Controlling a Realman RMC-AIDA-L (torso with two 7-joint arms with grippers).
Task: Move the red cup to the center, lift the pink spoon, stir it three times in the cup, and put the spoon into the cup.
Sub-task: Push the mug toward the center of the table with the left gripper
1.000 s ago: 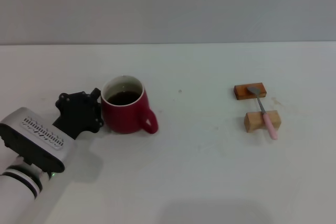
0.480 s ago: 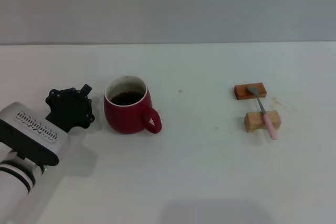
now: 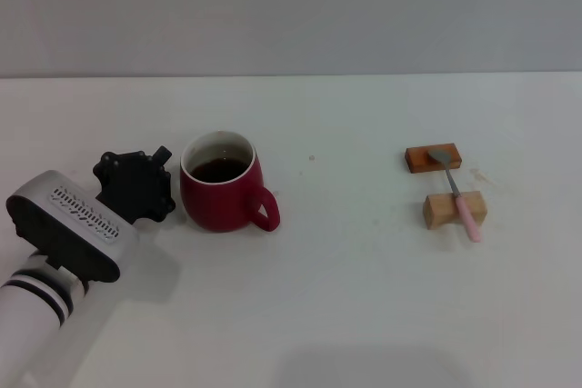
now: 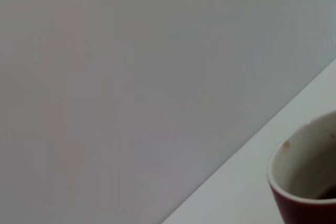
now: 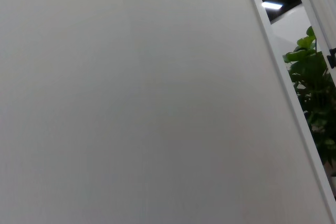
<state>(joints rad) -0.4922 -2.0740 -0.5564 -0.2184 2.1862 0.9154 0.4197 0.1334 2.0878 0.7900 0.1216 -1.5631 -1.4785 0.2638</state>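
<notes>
The red cup (image 3: 223, 190) stands left of the table's middle, with dark liquid inside and its handle pointing right and toward me. In the left wrist view the cup's (image 4: 306, 178) white inside and red outer wall show at the picture's edge. My left gripper (image 3: 153, 183) sits just to the left of the cup, close to its wall; I cannot see whether they touch. The pink spoon (image 3: 464, 208) lies far to the right, its pink handle on a tan wooden block (image 3: 453, 210) and its grey bowl on an orange-brown flat block (image 3: 431, 157). My right gripper is out of view.
The white table (image 3: 346, 297) runs back to a grey wall (image 3: 291, 6). The right wrist view shows only a pale wall and a green plant (image 5: 315, 87) off to one side.
The cup slid slightly to the right one second ago and has stayed put since. My left gripper drew back to the left, then came back close to the cup's left side.
</notes>
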